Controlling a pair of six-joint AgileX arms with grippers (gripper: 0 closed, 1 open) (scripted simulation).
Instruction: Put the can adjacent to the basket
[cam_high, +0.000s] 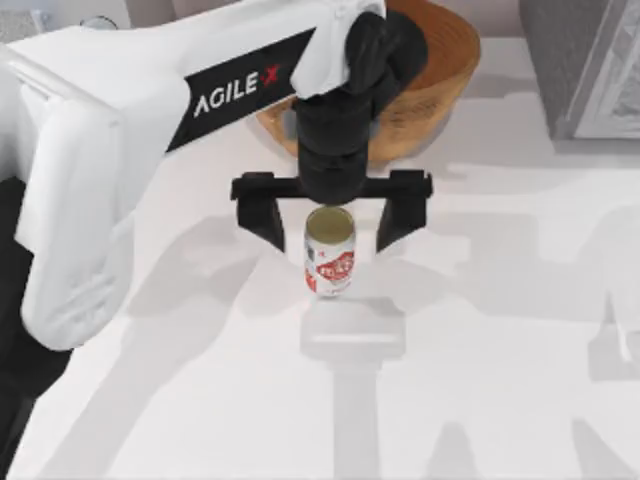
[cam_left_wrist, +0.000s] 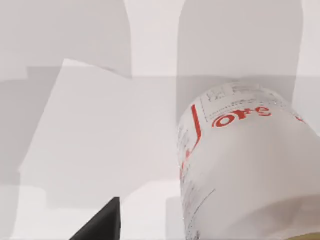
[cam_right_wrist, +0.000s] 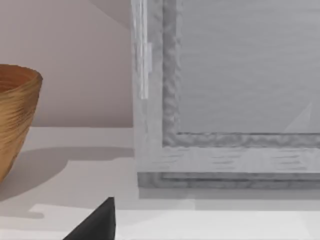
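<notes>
The can (cam_high: 330, 252) stands up on the white table (cam_high: 480, 380), near the middle. It is white with a red label and a dull gold top. The left gripper (cam_high: 331, 218) hangs right over the can. Its two black fingers (cam_high: 258, 208) are spread wide, one on the left of the can and one on the right, and there is a gap between each finger and the can, so the gripper holds nothing. The big white left arm (cam_high: 120, 130) reaches in from the left side of the table. The basket (cam_high: 440, 80) sits at the far side of the table, just behind the can. It is round, woven and orange-brown, and the arm covers a lot of it. The can and the basket are near each other, but I cannot tell if they touch. In the left wrist view the can (cam_left_wrist: 245, 165) looks very big and close, with red letters on its white side, and one black finger tip (cam_left_wrist: 102, 225) pokes in beside it. In the right wrist view the basket (cam_right_wrist: 15, 120) stands on the table next to a tall grey box (cam_right_wrist: 225, 95), and a black finger tip (cam_right_wrist: 97, 222) of the right gripper shows at the edge. I cannot tell if the right gripper is wide or closed.
</notes>
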